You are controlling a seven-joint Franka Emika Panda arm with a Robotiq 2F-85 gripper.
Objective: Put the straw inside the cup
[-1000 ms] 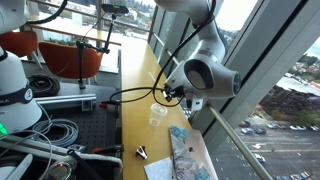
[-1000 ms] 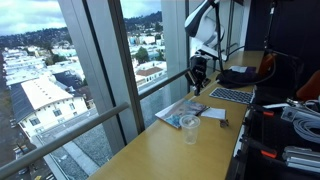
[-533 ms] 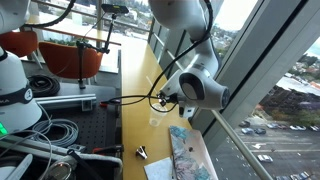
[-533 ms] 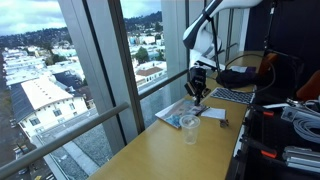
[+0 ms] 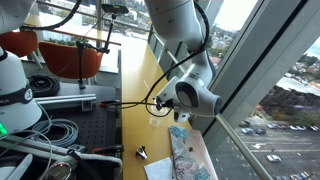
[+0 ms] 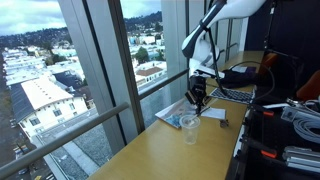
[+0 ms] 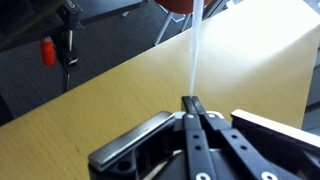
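- The straw (image 7: 195, 50) is a very thin, straight, pale whitish stick. In the wrist view it runs from the fingertips to the top edge of the picture and looks faintly see-through against the wood.
- It is pinched at one end between the two fingers of the hand (image 7: 192, 104), which stand narrow and clamped onto it. Most of its length sticks out free beyond them. I judge this grip is chosen to leave a long end to lead into the cup.
- The straw is in the air above the desk (image 7: 100, 105), not yet in the cup. It is thin and shows only faintly in the exterior views.
- The cup (image 6: 189, 125), a small clear plastic tumbler, stands upright on the desk with its mouth open upward, just beside a patterned magazine (image 6: 174, 112).
- In an exterior view the hand (image 6: 198, 102) hangs low, near the cup but apart from it, which suggests the approach for insertion.
- The cup does not show in the wrist view, so I cannot tell how the straw lines up with its rim.
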